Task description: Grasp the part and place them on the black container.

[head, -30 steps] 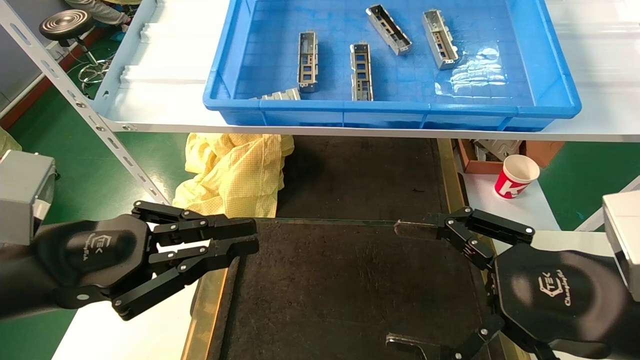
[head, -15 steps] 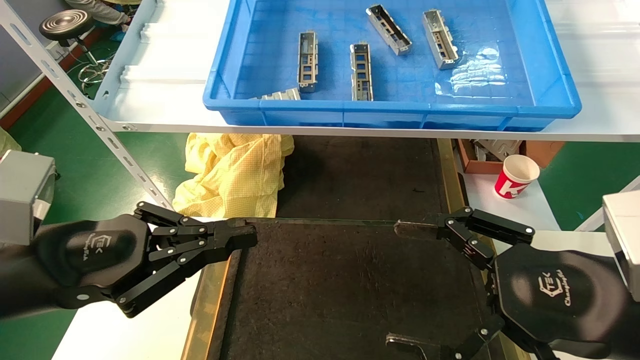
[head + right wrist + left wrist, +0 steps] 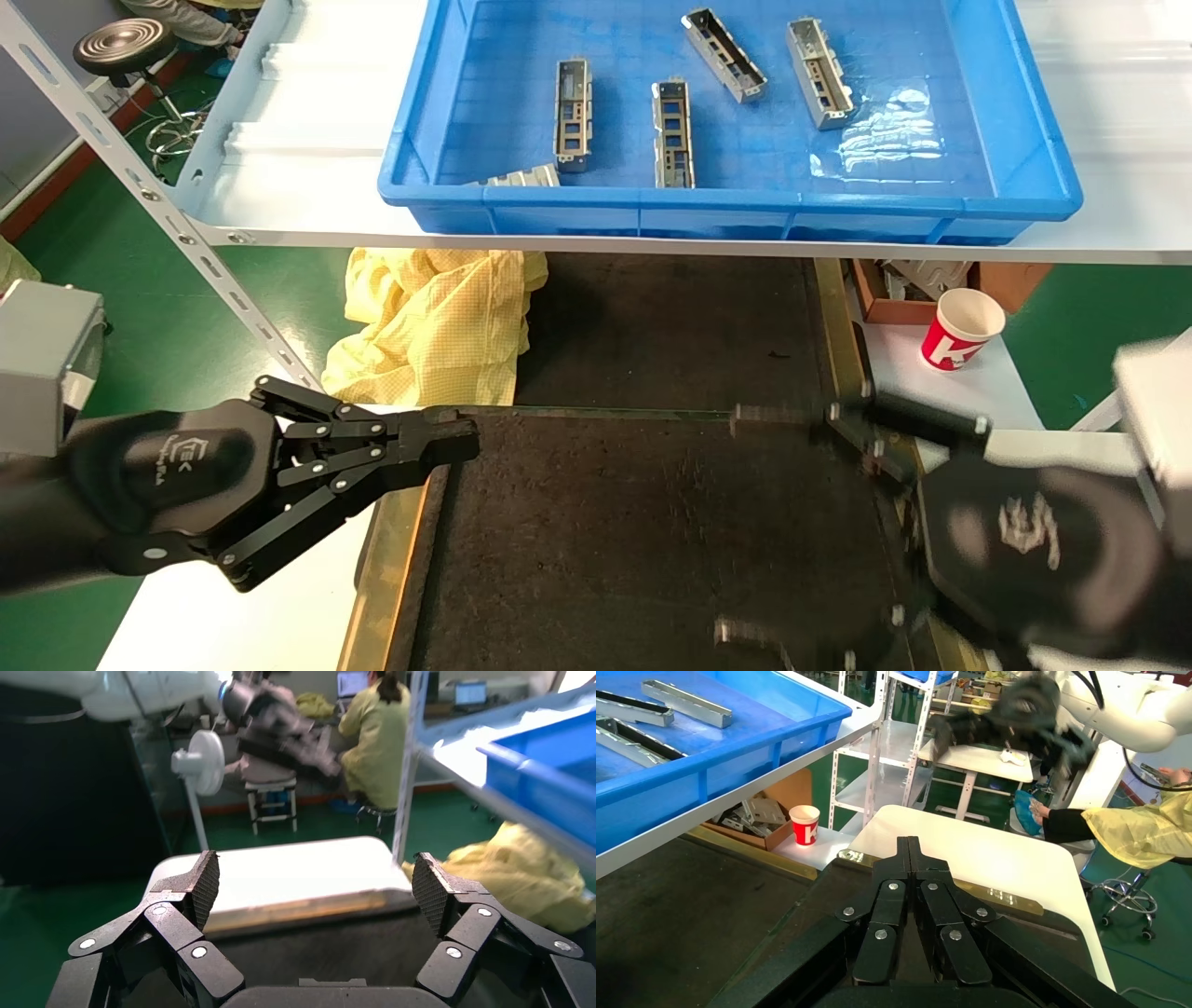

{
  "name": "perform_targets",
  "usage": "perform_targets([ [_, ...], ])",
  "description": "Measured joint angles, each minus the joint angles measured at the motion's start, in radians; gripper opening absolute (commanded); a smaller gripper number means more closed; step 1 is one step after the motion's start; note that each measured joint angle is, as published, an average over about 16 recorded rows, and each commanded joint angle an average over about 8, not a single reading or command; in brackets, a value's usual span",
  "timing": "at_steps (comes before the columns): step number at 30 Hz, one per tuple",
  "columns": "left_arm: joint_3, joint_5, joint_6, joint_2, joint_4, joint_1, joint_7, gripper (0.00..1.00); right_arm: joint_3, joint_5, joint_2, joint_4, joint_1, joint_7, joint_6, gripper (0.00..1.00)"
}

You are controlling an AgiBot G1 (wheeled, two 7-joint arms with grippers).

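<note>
White worktop (image 3: 307, 200) with blue crate (image 3: 726, 205); below, black container (image 3: 652, 522), yellow cloth (image 3: 438, 317), paper cup (image 3: 962, 328).

Dull metal parts (image 3: 573, 115), glossy plastic crate (image 3: 1043, 140), rough felt-like black container (image 3: 652, 540).

Readable markings: only a logo on the left gripper and a letter on the cup

The housing of the left gripper (image 3: 453, 440), at about 8 o'clock in the head view, carries a pale logo reading "TEK" with a slanted line of smaller script below it that is too small to make out. The right gripper (image 3: 750, 522), at about 4 o'clock, bears a similar pale mark on its housing, but it is smeared and unreadable. The red and white paper cup (image 3: 962, 329), at about 3 o'clock, shows part of a large white letter, seemingly a "K". The right wrist view shows no legible text.
</note>
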Motion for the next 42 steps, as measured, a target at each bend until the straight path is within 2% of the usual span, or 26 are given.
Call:
perform_targets([
  [1,0.0,0.0,0.0,0.0,0.0,0.0,0.0,1.0,-0.004,-0.009,-0.004,-0.005,0.018,0.012,0.007,1.0],
  [10,0.0,0.0,0.0,0.0,0.0,0.0,0.0,1.0,-0.071,-0.146,-0.085,-0.113,0.254,0.166,0.1,1.0],
  [19,0.0,0.0,0.0,0.0,0.0,0.0,0.0,1.0,-0.19,-0.363,-0.248,-0.354,0.537,0.261,0.172,1.0],
  [24,0.0,0.0,0.0,0.0,0.0,0.0,0.0,1.0,-0.251,-0.472,-0.357,-0.537,0.671,0.247,0.195,1.0],
  [30,0.0,0.0,0.0,0.0,0.0,0.0,0.0,1.0,-0.304,-0.565,-0.476,-0.757,0.787,0.193,0.223,1.0],
  [36,0.0,0.0,0.0,0.0,0.0,0.0,0.0,1.0,-0.333,-0.611,-0.567,-0.938,0.857,0.137,0.248,1.0],
  [42,0.0,0.0,0.0,0.0,0.0,0.0,0.0,1.0,-0.351,-0.64,-0.631,-1.068,0.9,0.109,0.275,1.0],
])
